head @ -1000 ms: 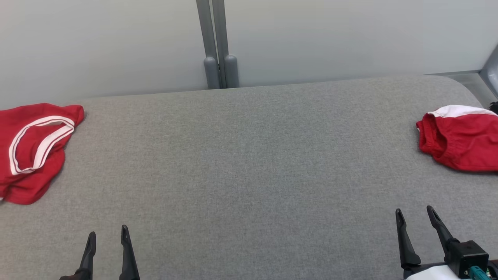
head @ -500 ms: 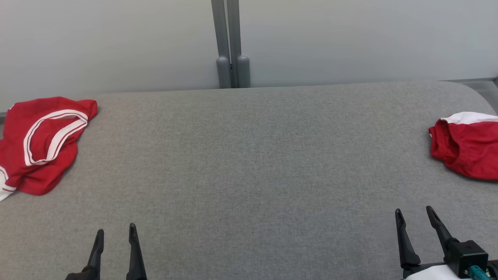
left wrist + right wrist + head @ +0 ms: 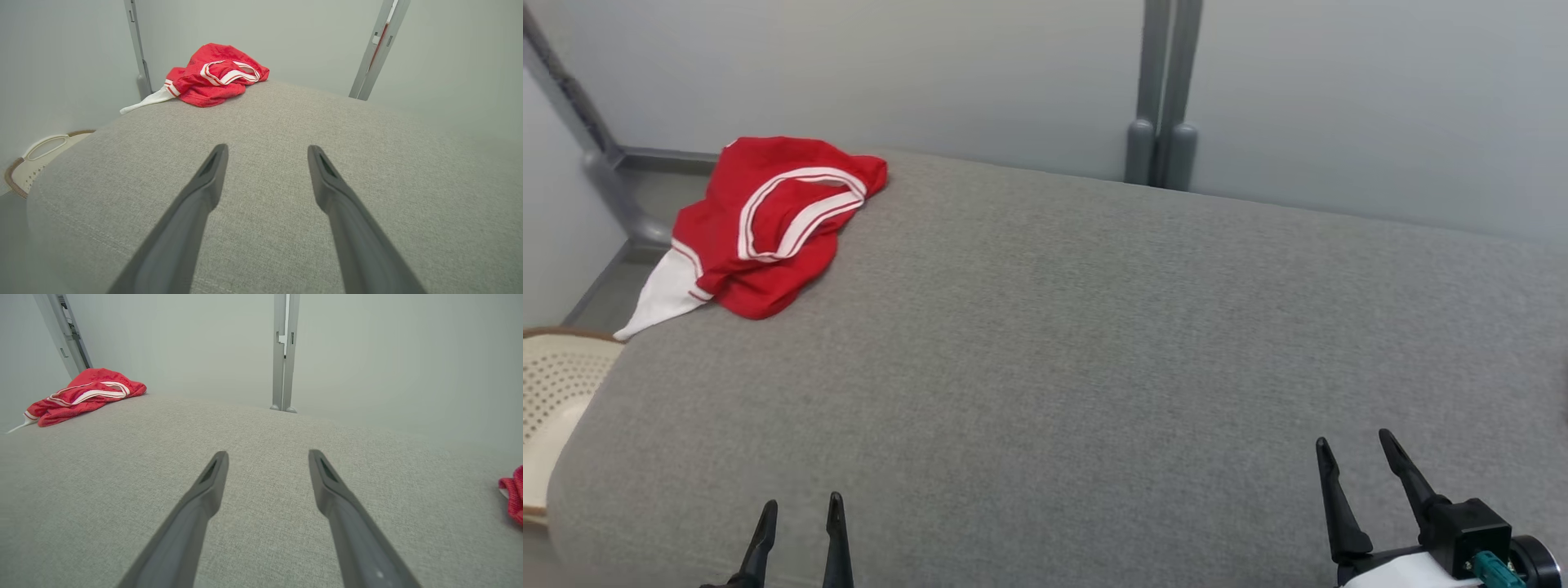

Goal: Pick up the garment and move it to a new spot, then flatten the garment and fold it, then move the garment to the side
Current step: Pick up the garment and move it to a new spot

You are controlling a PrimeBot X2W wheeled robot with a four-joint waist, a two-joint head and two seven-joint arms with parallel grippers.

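Your view has just swung left: the head has turned, the things themselves haven't budged. Far left, a cream perforated basket (image 3: 556, 384) now peeks in beside the rounded end of the table (image 3: 1045, 343). Next, the red garment (image 3: 776, 220) with white trim lies crumpled at the table's far left corner, a white flap trailing over the edge. It sits fully in frame now, not cut off at the border. I read that as you lining up for the pick, which hasn't begun. Your left hand (image 3: 800, 510) hovers at the near edge, fingers parted, empty, well apart from the garment. Behind the table stands the grey post (image 3: 1164, 82). Your right hand (image 3: 1355, 441) is spread too, holding nothing. Far right, in the right wrist view, a second red piece (image 3: 512, 494) lies at the table's other end.
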